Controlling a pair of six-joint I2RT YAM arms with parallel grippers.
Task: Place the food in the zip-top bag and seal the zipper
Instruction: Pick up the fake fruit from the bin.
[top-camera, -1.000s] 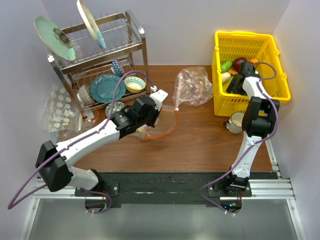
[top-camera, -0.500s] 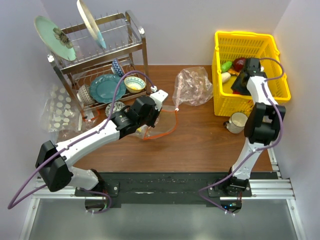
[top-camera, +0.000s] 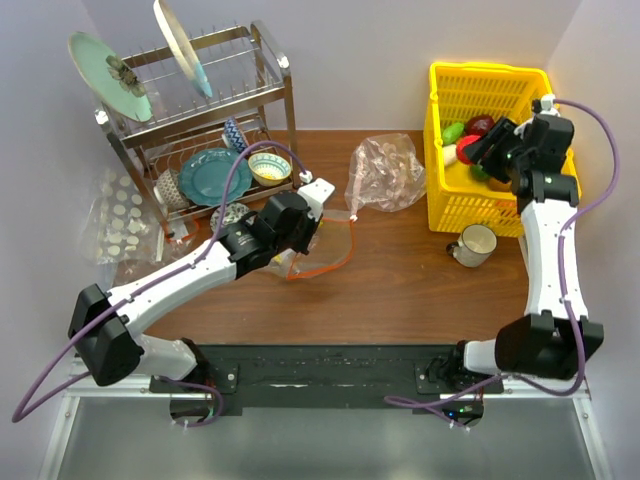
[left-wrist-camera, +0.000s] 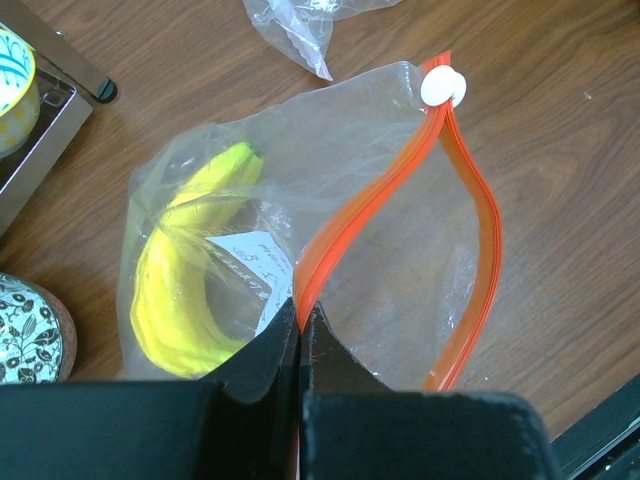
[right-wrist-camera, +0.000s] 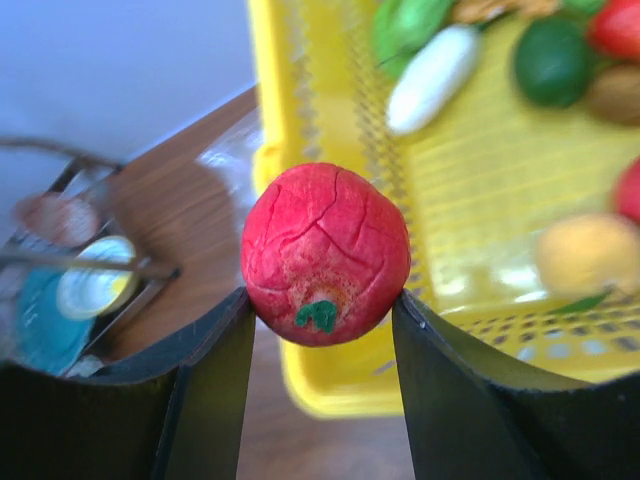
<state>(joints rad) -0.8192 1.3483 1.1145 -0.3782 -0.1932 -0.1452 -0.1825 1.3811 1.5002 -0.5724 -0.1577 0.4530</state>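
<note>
The clear zip-top bag (left-wrist-camera: 390, 250) lies on the brown table with its mouth open; a yellow banana (left-wrist-camera: 175, 290) is inside. My left gripper (left-wrist-camera: 298, 318) is shut on the near side of the red-orange zipper strip (left-wrist-camera: 370, 190), whose white end piece (left-wrist-camera: 442, 87) is at the far corner. In the top view the bag (top-camera: 330, 245) sits at table centre beside the left gripper (top-camera: 303, 243). My right gripper (right-wrist-camera: 323, 300) is shut on a red apple (right-wrist-camera: 323, 253) and holds it above the yellow basket's left rim (right-wrist-camera: 275, 150); it shows in the top view (top-camera: 470, 152) too.
The yellow basket (top-camera: 540, 185) holds more toy food: a green cucumber (right-wrist-camera: 410, 25), a white piece (right-wrist-camera: 432, 65), an orange piece (right-wrist-camera: 590, 255). A pinkish bag (top-camera: 385, 172), a mug (top-camera: 473, 243), a dish rack (top-camera: 200, 110) and a dotted bag (top-camera: 120, 220) are also here.
My right arm has risen out of the basket with the red apple in its jaws and swung its wrist to the right. The left arm and bag have not moved.
</note>
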